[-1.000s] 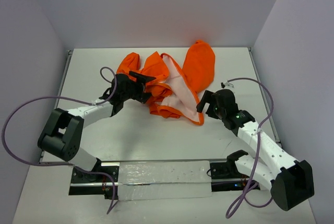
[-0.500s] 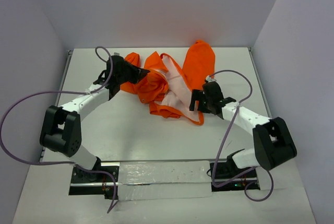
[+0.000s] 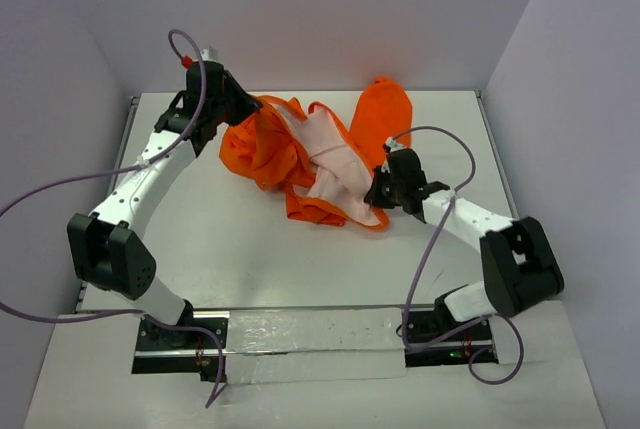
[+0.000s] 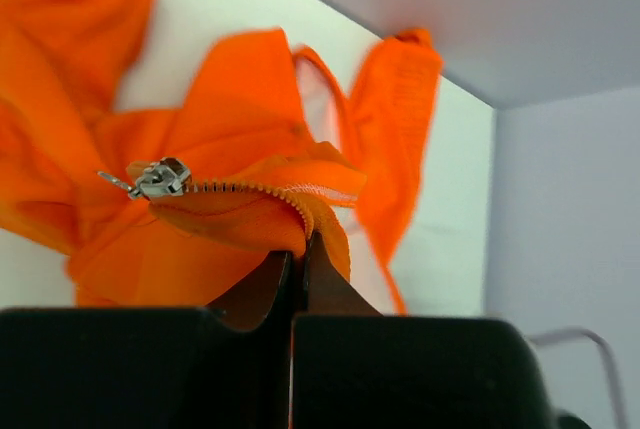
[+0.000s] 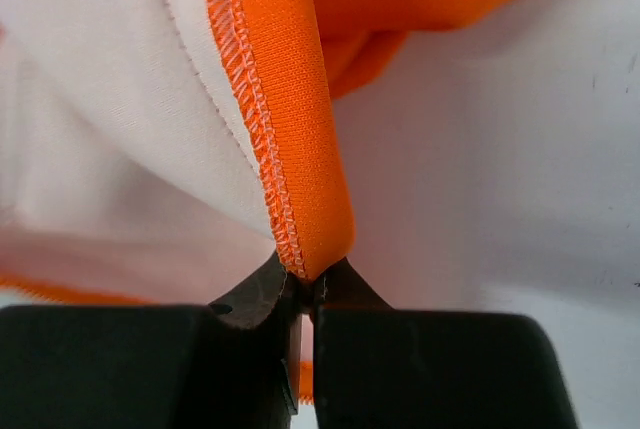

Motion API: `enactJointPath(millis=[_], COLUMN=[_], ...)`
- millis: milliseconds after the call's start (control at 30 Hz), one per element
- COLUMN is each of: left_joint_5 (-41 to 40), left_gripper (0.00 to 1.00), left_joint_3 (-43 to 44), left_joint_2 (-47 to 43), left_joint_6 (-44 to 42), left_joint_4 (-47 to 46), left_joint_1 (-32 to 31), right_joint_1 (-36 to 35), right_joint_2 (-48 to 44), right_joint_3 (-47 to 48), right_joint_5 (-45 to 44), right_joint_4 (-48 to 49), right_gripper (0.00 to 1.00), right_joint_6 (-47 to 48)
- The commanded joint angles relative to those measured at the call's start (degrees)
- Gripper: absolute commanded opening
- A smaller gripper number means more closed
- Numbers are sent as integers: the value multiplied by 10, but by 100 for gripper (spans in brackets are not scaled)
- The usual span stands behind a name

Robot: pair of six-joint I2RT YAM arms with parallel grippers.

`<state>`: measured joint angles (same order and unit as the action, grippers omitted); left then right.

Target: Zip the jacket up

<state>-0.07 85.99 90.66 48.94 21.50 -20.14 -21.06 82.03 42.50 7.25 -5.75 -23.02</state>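
The jacket (image 3: 318, 162) lies crumpled and open toward the far edge of the table (image 3: 250, 249), pale lining showing; the left gripper (image 4: 297, 261), near the far left corner, is clamped on the front edge bearing the zipper teeth, with the slider (image 4: 160, 178) just beside it; the right gripper (image 5: 305, 284) is pinched on an orange hemmed edge nearer the middle; this looks like the spreading step, nothing zipped yet; next, both front edges must be drawn taut and brought side by side.
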Motion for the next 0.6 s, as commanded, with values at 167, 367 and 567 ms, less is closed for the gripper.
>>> enactJointPath(millis=[167,367,567], left_joint_5=[-178,-218,-295], left_gripper=[0,0,0], left_joint_3=[214,317,450], left_joint_2=[-20,-90,-109], left_joint_6=[-180,-278,-337], left_joint_4=[120,155,226], left_joint_1=[12,25,31], right_joint_1=[2,3,4], right_joint_2=[-233,-285,-271], right_joint_3=[123,332,564], right_joint_5=[-17,-67,-156], right_joint_4=[-74,-182,-290], right_gripper=[0,0,0], right_joint_6=[-14,8,37])
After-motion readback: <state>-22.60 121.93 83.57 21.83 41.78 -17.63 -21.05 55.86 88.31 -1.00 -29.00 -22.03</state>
